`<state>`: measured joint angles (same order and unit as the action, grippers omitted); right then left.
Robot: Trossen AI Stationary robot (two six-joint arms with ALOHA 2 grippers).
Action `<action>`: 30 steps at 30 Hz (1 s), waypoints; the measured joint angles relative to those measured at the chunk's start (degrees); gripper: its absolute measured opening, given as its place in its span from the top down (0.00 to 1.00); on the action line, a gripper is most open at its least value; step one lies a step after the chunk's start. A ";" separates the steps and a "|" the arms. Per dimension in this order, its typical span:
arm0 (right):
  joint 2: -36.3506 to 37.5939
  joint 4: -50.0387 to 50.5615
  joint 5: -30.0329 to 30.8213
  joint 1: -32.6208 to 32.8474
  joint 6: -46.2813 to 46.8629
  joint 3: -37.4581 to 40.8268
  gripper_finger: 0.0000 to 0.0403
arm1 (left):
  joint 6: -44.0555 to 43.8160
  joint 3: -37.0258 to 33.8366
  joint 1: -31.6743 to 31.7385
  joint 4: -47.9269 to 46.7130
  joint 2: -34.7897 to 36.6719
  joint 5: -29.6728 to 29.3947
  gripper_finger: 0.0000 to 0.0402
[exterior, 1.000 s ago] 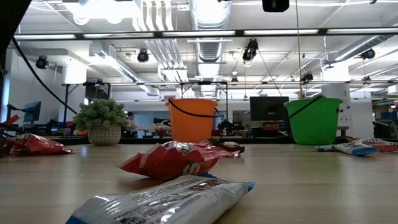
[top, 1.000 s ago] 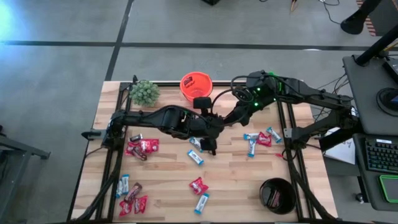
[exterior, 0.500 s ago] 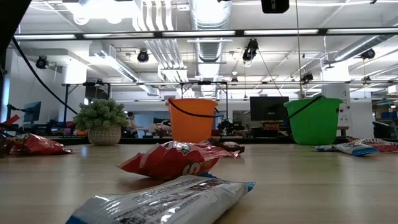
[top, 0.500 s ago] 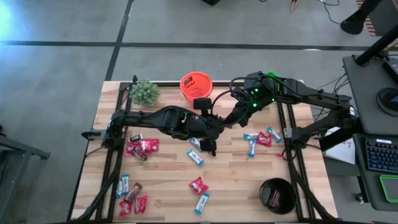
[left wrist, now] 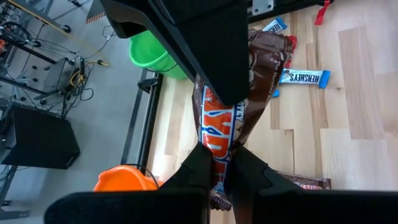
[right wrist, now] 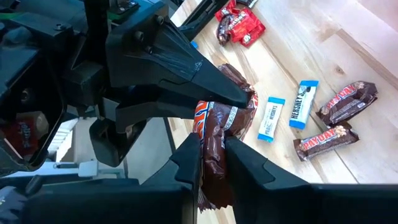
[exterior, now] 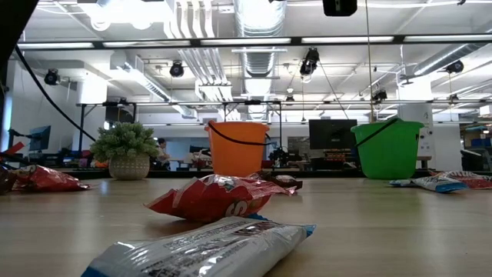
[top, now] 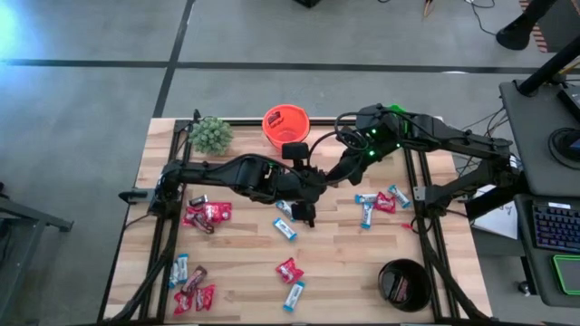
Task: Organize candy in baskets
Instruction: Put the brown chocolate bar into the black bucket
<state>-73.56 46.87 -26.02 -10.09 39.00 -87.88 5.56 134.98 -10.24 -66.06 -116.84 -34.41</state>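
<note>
Almost nothing has moved since before; only the right gripper has closed onto the brown candy bar. Over the table's middle, the left gripper pinches the same bar tightly.

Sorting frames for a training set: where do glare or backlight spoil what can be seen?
High view: a glare patch whitens the floor at its top-left corner; the wooden table is evenly lit. Low view: ceiling lamps blow out above the orange plastic bucket. Left wrist view: the brown wrapped candy bar glints mildly.
</note>
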 joint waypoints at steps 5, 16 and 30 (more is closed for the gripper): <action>0.00 0.00 -0.81 0.07 0.00 0.00 0.89 | -0.89 0.00 -0.02 0.07 0.00 0.02 0.95; 1.62 0.26 -0.75 0.09 0.68 0.02 0.89 | -1.84 0.00 -0.04 -0.42 0.59 0.00 0.78; 5.10 8.84 -1.20 0.11 1.16 -2.71 0.89 | -1.60 0.09 -0.04 -6.50 0.76 -0.25 0.59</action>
<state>-68.46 55.71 -27.22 -9.98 40.16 -90.59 3.96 135.06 -10.28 -72.57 -116.07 -34.67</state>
